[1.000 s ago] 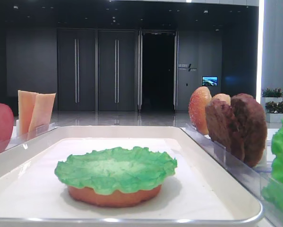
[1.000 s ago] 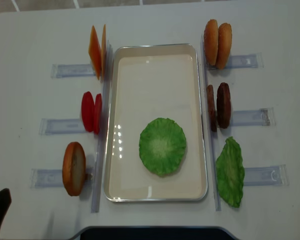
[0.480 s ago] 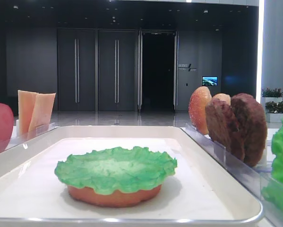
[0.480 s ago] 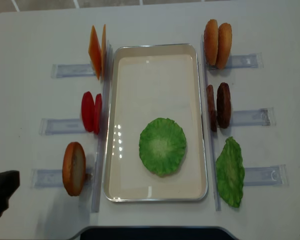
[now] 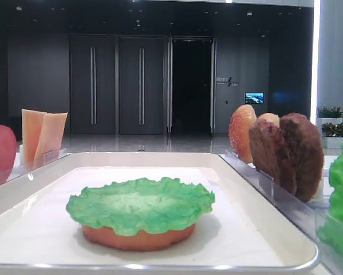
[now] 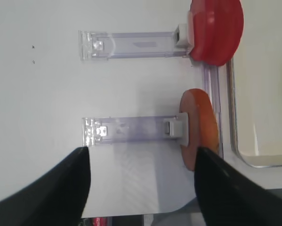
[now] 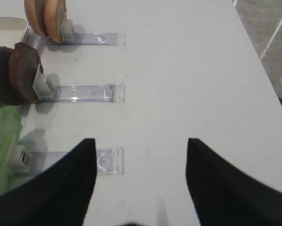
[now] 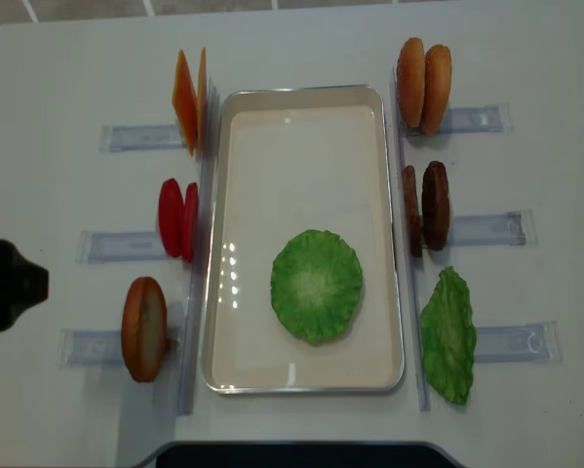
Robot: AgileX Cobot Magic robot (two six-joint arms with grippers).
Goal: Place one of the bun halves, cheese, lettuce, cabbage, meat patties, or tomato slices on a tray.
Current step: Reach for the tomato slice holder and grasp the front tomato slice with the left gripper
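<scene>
the tomato slices (image 8: 177, 218) stand on edge in a clear holder rack (image 8: 121, 246) at the left middle of the overhead frame, just beside the tray (image 8: 302, 102)'s left rim. they look stiff, smooth and light, likely a little slippery, so pinching one disc across its flat faces near the top edge seems the safest hold. below them a bun half (image 8: 143, 329) stands in its own rack. on the tray, lower centre, the lettuce (image 8: 317, 285) lies over a bun half. the left gripper (image 6: 141, 188), jaws spread wide and empty, hovers over the surface at the left edge. the right gripper (image 7: 140, 181), also apart, holds nothing back from the lettuce rack.
</scene>
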